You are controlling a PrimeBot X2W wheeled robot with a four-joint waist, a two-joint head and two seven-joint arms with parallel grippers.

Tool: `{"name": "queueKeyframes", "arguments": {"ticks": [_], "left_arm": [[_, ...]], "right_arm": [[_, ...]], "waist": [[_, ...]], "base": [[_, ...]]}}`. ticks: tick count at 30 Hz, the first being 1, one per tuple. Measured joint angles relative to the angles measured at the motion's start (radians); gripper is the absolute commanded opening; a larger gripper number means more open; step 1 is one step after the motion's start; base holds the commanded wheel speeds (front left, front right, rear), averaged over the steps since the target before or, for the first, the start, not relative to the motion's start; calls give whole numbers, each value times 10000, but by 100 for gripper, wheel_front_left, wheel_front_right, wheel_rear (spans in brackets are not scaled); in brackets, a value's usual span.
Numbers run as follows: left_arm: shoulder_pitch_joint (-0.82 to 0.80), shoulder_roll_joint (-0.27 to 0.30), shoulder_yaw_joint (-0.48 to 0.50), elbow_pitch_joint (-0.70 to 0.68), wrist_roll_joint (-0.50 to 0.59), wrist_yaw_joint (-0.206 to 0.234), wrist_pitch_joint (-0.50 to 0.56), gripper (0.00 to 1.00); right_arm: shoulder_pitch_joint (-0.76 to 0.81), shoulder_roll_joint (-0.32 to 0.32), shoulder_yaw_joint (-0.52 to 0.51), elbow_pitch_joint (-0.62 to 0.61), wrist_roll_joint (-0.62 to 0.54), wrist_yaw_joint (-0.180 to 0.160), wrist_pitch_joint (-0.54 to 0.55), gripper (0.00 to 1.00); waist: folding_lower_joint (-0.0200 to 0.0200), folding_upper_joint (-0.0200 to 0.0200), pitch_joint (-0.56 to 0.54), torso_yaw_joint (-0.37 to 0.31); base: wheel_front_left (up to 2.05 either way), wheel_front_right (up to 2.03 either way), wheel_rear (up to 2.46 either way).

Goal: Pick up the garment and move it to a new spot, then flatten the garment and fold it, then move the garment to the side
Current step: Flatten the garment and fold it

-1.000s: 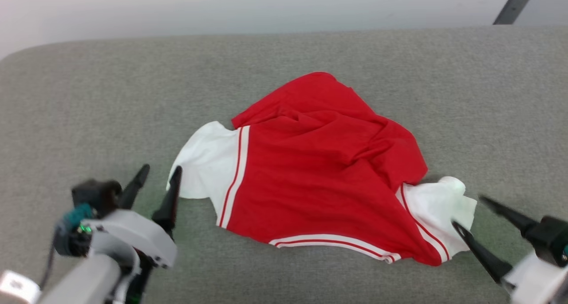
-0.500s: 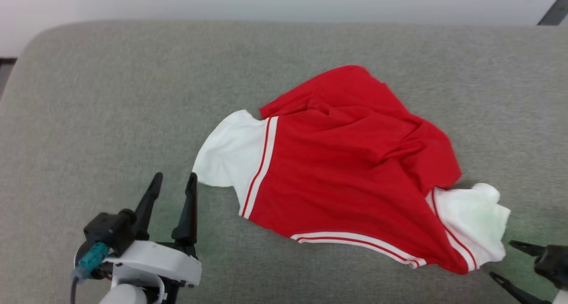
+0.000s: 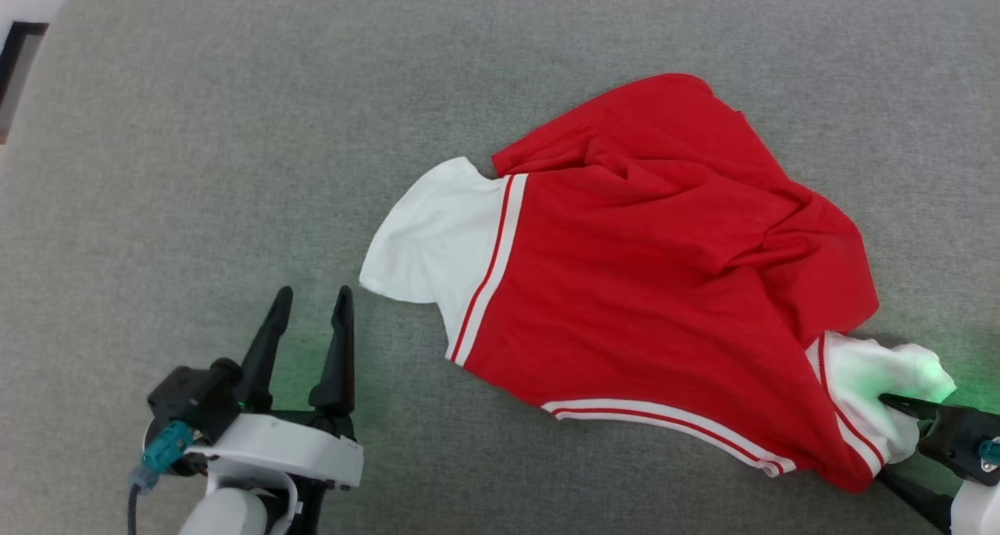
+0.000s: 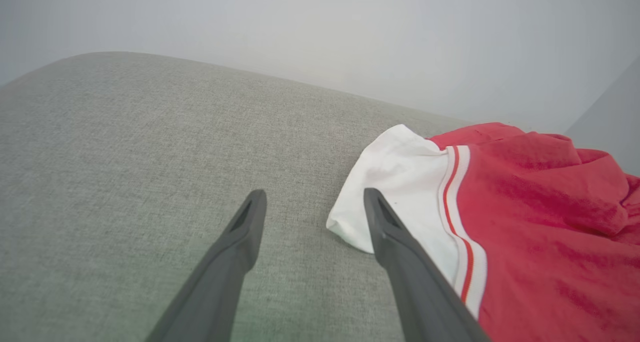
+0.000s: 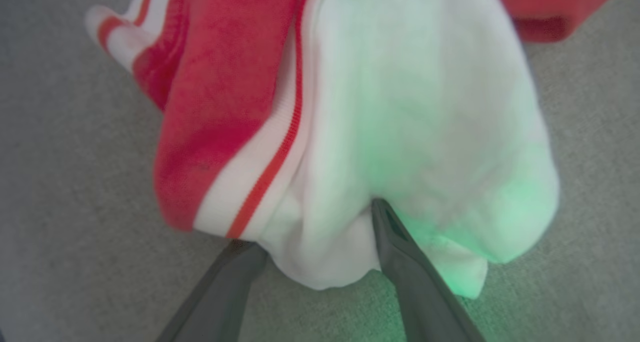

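Note:
The garment (image 3: 664,285) lies rumpled on the grey cushioned surface (image 3: 195,168), red body up, with one white sleeve (image 3: 426,246) spread to the left and the other bunched at the lower right. My left gripper (image 3: 312,294) is open just short of the left sleeve, nothing between its fingers. In the left wrist view the left gripper (image 4: 314,194) points past the sleeve's corner (image 4: 395,182). My right gripper (image 3: 883,437) is open at the bunched sleeve. In the right wrist view the right gripper (image 5: 315,227) has the sleeve's white cloth (image 5: 410,107) between its fingers.
The grey surface stretches wide to the left and behind the garment. Its rounded corner (image 3: 47,19) is at the upper left, with a dark edge (image 3: 16,66) beyond it. A pale wall (image 4: 350,32) rises behind the surface.
The head camera has tilted down and turned, so the whole picture shifted. My right gripper now has its fingers around the bunched sleeve's edge. Both grippers stay open.

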Motion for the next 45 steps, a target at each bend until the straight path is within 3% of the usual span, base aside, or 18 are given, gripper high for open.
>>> {"name": "queueKeyframes", "arguments": {"ticks": [2,3,7,11,16,23,28,37,38,40,41,45], "left_arm": [[-20,-81,132,35,105,-157,0,100],[-29,-90,182,50,178,-226,0,100],[-128,46,138,115,472,-665,0,100],[-541,732,-245,88,763,-1231,481,100],[-1687,2257,-1404,-330,711,-1810,2849,100],[-3952,4424,-4322,-1262,-2197,-1887,6709,100],[-5721,4792,-5787,-997,-4180,-1889,8228,100],[-7064,4673,-7304,270,-5321,-1889,8709,100],[-7199,4673,-7459,391,-5444,-1893,8707,91],[-7371,4656,-7695,602,-5777,-1893,8583,42],[-7496,4661,-7881,729,-6174,-1889,8456,0],[-7589,4727,-8226,961,-6600,-1887,7950,0]], "right_arm": [[-125,4,128,75,-12,13,4,4],[-173,10,186,113,-6,13,-19,0],[-322,161,234,290,100,19,-104,0],[-334,284,155,420,153,12,-205,0],[-313,472,69,422,173,-4,-188,0],[-428,669,4,403,130,-10,-201,0],[-711,811,38,380,96,-4,-288,0],[-984,890,15,261,79,15,-336,0],[-1009,901,19,253,71,17,-336,0],[-1053,936,21,247,65,25,-353,0],[-1066,980,-10,263,92,27,-426,0],[-1025,1137,-345,337,376,23,-635,0]], "waist": [[0,0,48,68],[0,0,53,92],[-1,0,-34,68],[0,0,-195,-16],[0,0,-330,-199],[0,0,-208,-484],[0,0,95,-715],[0,0,539,-953],[0,0,572,-983],[0,0,623,-1044],[0,0,641,-1097],[0,0,542,-1141]], "base": [[0,0,0],[0,0,0],[0,0,0],[0,0,0],[0,0,0],[0,0,0],[0,0,0],[0,0,0],[0,0,0],[0,0,0],[0,0,0],[0,0,0]]}}
